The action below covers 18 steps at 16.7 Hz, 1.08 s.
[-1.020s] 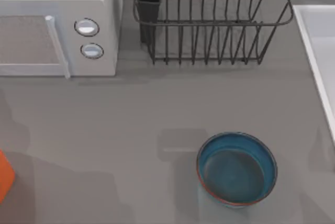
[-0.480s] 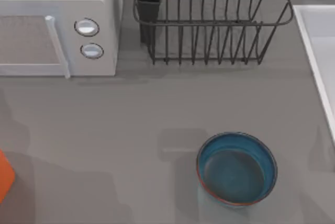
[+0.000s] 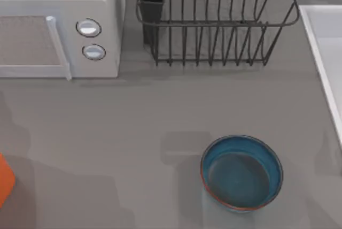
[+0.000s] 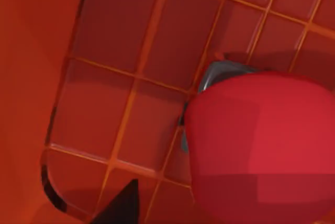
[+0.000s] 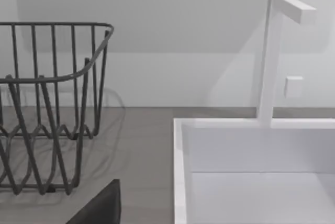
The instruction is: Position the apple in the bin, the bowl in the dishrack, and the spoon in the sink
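Top view: the bowl point(image 3: 241, 172) stood upright on the table point(image 3: 133, 127), near the front and right of centre, well apart from the dishrack point(image 3: 214, 23) at the back. The sink point(image 3: 326, 52) lay along the right edge, the microwave point(image 3: 59, 25) at back left, and an orange corner of the bin point(image 3: 4, 178) showed at the left edge.

Left wrist view: the apple point(image 4: 264, 148) hung close under my left claw, above the bin's gridded orange floor point(image 4: 120, 72); a dark fingertip point(image 4: 119, 207) showed, but I could not tell how my fingers stood.

Right wrist view: my right arm faced the dishrack point(image 5: 49, 103), the sink point(image 5: 251, 171) and its faucet point(image 5: 277, 51); finger spread, cannot tell.

Step in hand, as I judged: placing the apple in the bin.

Next move called for: letting the apple go, then lifting clear towards the bowl.
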Tool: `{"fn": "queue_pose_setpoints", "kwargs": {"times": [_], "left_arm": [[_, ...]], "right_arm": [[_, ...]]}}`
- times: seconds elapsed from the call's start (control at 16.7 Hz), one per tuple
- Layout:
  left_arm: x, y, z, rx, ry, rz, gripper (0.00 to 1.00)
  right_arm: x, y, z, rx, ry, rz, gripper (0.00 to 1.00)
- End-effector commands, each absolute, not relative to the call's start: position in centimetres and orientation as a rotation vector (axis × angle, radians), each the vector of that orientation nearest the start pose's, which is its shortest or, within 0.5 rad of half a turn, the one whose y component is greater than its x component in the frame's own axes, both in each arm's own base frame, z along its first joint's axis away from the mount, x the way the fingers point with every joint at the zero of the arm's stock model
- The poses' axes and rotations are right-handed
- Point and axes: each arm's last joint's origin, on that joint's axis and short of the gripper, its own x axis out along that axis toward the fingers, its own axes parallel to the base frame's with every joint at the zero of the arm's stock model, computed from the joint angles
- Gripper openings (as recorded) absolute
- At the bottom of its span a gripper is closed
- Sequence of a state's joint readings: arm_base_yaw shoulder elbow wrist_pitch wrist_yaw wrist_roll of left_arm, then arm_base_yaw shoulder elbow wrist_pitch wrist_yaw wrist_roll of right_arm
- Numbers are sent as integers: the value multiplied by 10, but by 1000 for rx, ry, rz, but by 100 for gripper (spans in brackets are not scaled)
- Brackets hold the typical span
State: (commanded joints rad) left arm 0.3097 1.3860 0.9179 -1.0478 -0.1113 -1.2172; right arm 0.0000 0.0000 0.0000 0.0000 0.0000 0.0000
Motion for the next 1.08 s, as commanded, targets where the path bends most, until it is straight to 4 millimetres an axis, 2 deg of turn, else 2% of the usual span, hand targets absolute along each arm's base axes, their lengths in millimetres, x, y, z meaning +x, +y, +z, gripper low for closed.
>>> {"fn": "queue_pose_setpoints", "kwargs": {"times": [0.42, 0.54, 0.78, 1.08], "left_arm": [[216, 74, 204, -1093, 1128, 1221, 100], [213, 69, 203, -1082, 1122, 1168, 100], [194, 52, 205, -980, 1033, 912, 100], [160, 32, 214, -755, 759, 542, 100]], "right_arm": [[106, -1, 160, 0, 0, 0, 100], [106, -1, 160, 0, 0, 0, 100], [106, -1, 160, 0, 0, 0, 100], [106, -1, 160, 0, 0, 0, 100]]}}
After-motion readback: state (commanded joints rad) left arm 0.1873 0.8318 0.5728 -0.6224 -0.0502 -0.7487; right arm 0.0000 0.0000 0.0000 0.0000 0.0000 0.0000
